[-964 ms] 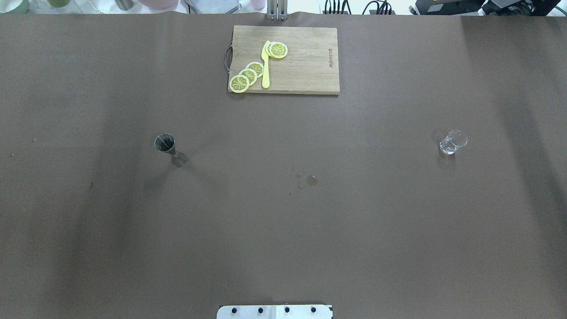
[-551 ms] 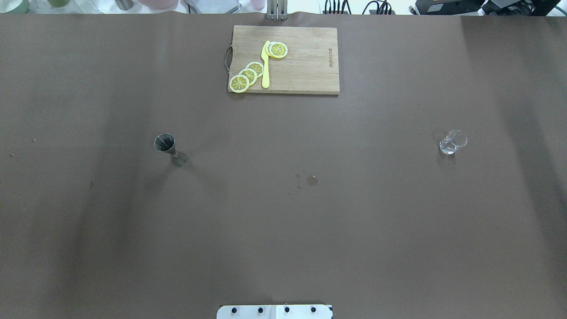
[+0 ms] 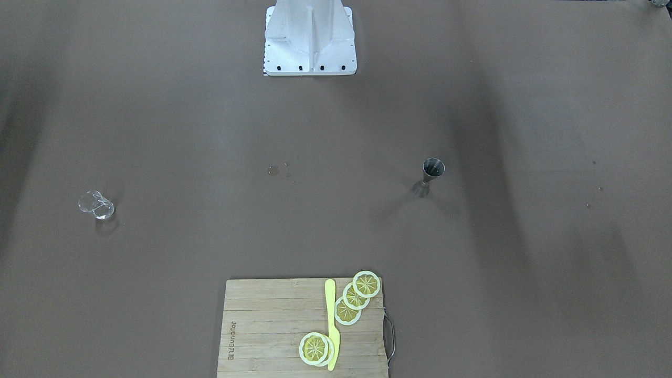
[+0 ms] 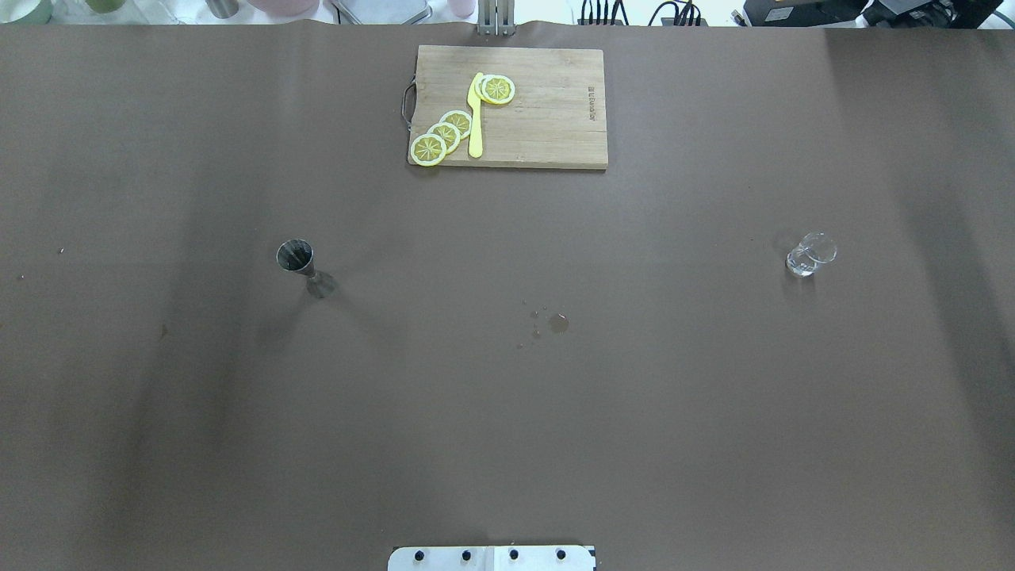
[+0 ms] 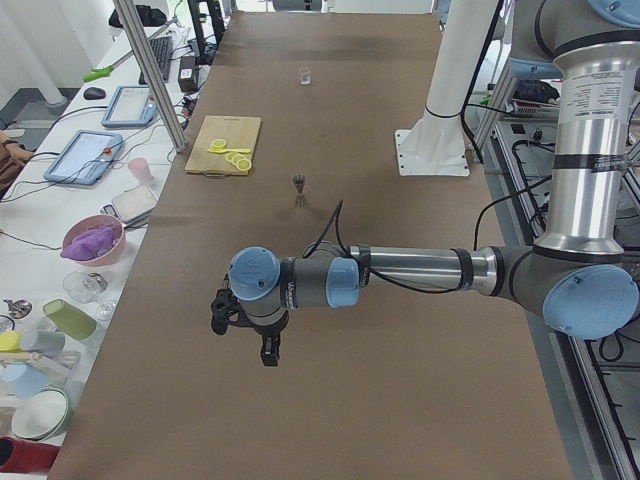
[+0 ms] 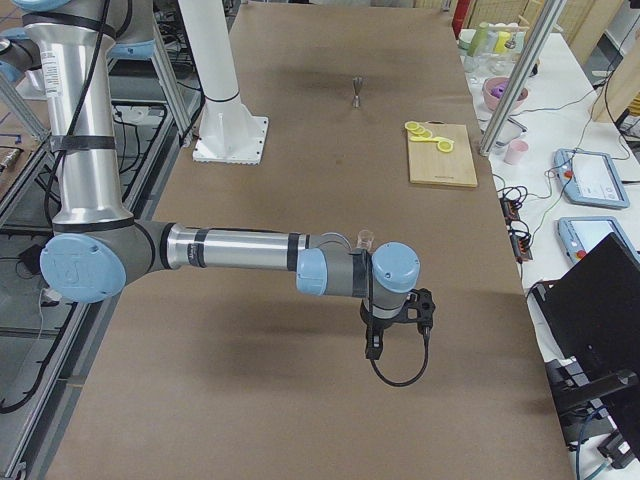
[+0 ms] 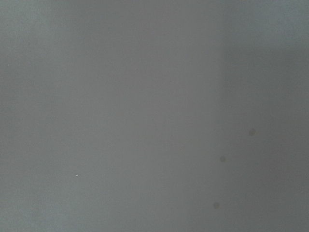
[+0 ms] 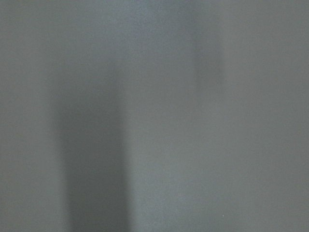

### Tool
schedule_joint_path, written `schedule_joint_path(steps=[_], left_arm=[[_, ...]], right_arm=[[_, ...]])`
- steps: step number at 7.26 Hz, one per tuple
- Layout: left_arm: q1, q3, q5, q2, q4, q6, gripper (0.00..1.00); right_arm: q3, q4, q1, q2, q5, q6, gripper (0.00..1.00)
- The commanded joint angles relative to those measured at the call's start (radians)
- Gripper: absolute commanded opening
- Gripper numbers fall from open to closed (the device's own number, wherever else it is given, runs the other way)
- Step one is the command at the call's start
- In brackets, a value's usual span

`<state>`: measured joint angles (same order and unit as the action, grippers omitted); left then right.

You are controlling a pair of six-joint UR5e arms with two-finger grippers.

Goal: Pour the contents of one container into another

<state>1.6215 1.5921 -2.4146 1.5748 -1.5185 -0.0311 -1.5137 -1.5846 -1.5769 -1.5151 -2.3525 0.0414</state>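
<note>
A small metal jigger (image 4: 305, 268) stands upright on the brown table, left of centre; it also shows in the front view (image 3: 429, 176). A small clear glass (image 4: 810, 254) stands far right, seen again in the front view (image 3: 96, 205). Neither gripper appears in the overhead or front view. In the exterior left view my left gripper (image 5: 262, 345) hangs over the near end of the table, far from the jigger (image 5: 298, 189). In the exterior right view my right gripper (image 6: 375, 345) hangs a little short of the glass (image 6: 364, 240). I cannot tell whether either is open or shut. Both wrist views show only blurred table surface.
A wooden cutting board (image 4: 547, 119) at the far middle edge carries several lemon slices (image 4: 444, 135) and a yellow knife (image 4: 476, 119). A few drops of liquid (image 4: 558, 323) lie near the table's middle. The robot's white base (image 3: 310, 39) stands at the near edge.
</note>
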Motion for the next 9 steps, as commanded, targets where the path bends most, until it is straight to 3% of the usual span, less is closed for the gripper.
schedule_joint_path(steps=[1, 9], left_arm=[[0.001, 0.005, -0.001, -0.001, 0.0, 0.0, 0.98], [0.001, -0.003, 0.002, -0.015, 0.004, -0.006, 0.98]], right_arm=[[0.0, 0.0, 0.0, 0.001, 0.001, 0.002, 1.0], [-0.003, 0.002, -0.002, -0.001, 0.019, 0.002, 1.0]])
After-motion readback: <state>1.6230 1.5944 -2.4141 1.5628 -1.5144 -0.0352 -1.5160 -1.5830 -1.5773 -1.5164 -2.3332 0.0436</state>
